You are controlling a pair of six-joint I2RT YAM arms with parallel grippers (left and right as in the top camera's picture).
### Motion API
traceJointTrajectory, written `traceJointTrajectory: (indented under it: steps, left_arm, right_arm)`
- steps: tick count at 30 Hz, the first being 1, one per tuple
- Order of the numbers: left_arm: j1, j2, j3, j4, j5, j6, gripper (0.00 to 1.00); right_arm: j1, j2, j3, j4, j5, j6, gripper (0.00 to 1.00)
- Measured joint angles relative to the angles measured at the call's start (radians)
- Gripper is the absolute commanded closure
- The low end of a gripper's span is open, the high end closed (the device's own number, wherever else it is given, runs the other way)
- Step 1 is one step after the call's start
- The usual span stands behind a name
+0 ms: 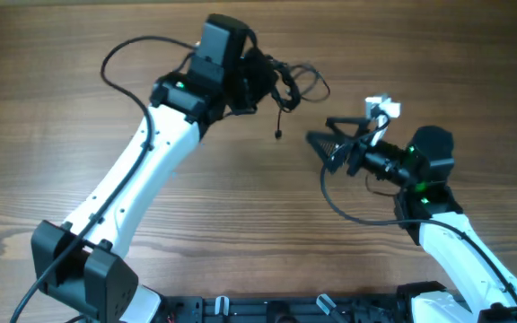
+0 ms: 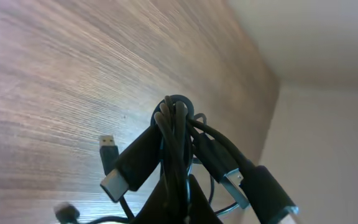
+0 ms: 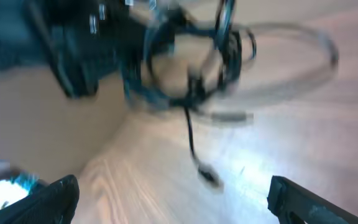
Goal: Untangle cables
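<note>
- The left gripper point(image 1: 260, 81) is clamped on the cables point(image 1: 285, 85). In its wrist view the knot point(image 2: 176, 121) sits just past the fingertips, with flat plug ends point(image 2: 120, 177) fanning out to either side of it.
- We judge the bundle to be held up off the table point(image 1: 79, 81): the wood looks far behind it in the left wrist view.
- The right gripper point(image 1: 319, 131) carries nothing. Its fingers point(image 3: 58, 199) are spread wide apart and point toward the bundle.
- The relation that matters most is that the cables lie straight ahead of the right fingertips, near but not touching, roughly centred between the two fingers in the blurred right wrist view.
- The right arm is the free one and it faces the bundle, so we take the next pull to be its job.
- One loose cord point(image 3: 190, 134) drops from the knot and ends in a plug tip point(image 3: 209, 176); overhead, that tip point(image 1: 278, 135) hangs on the near side of the bundle.
- The cord's long axis runs down from the knot, crossing the line between the open right fingers, so closing them would pinch it across its width.
- Thin loops point(image 1: 312, 82) bulge away from the left fingers on the far side of the knot. The blur stops us telling how they are threaded.
</note>
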Motion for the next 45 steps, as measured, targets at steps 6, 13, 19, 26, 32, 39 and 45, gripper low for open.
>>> traceJointTrajectory:
  steps: [6,13,19,26,32,39,45]
  left_arm:
    - [0.02,0.0,0.0,-0.003,0.039,-0.418,0.96]
    - [-0.039,0.0,0.0,-0.016,0.08,-0.573,0.96]
    - [-0.037,0.0,0.0,-0.018,0.095,-0.584,0.96]
    - [0.176,0.0,-0.002,0.068,0.129,-0.586,0.96]
    - [0.211,0.0,-0.002,0.111,0.153,-0.592,0.96]
    - [0.217,0.0,-0.002,0.098,0.149,-0.571,0.96]
    - [0.217,0.0,-0.002,0.086,0.182,-0.123,0.96]
  right_arm:
    - [0.167,0.0,-0.002,-0.055,0.219,-0.259,0.0]
    - [0.333,0.109,-0.002,0.224,0.655,-0.298,0.72]
    - [0.333,0.157,0.001,0.161,0.732,-0.168,0.96]
    - [0.333,0.119,0.008,-0.233,0.62,-0.118,0.95]
    - [0.333,0.117,0.008,-0.273,0.719,-0.101,0.02]
    - [0.333,0.117,0.006,-0.217,0.741,0.046,0.0]
    - [0.224,0.089,0.002,-0.059,0.468,0.217,0.0]
